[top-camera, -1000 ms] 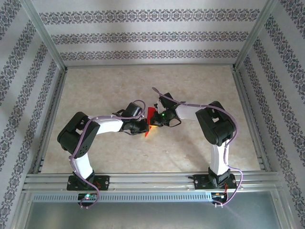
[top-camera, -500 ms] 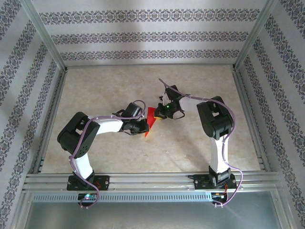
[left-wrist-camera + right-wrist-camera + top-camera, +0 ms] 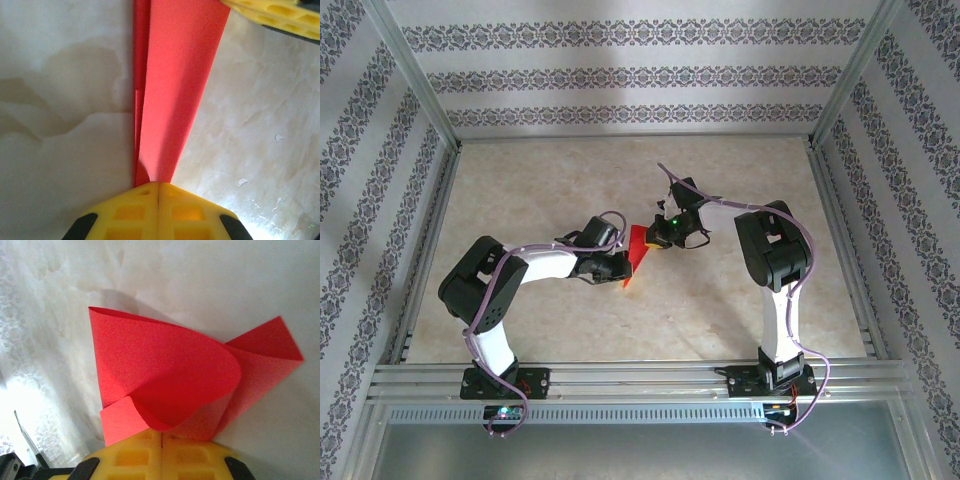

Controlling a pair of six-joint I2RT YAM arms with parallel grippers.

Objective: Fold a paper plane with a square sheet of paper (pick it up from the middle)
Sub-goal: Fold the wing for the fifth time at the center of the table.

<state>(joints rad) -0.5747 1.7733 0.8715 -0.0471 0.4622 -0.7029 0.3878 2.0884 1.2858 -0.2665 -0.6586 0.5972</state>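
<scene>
Red sheet of paper (image 3: 638, 250), partly folded, one flap curled over, mid-table.

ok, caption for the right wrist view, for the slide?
Right fingers shut on one edge of the curled, partly folded red paper over the pale marbled table.

Table (image 3: 540, 180) lies open except around left tool (image 3: 621, 270) and right tool (image 3: 656, 242).
</scene>
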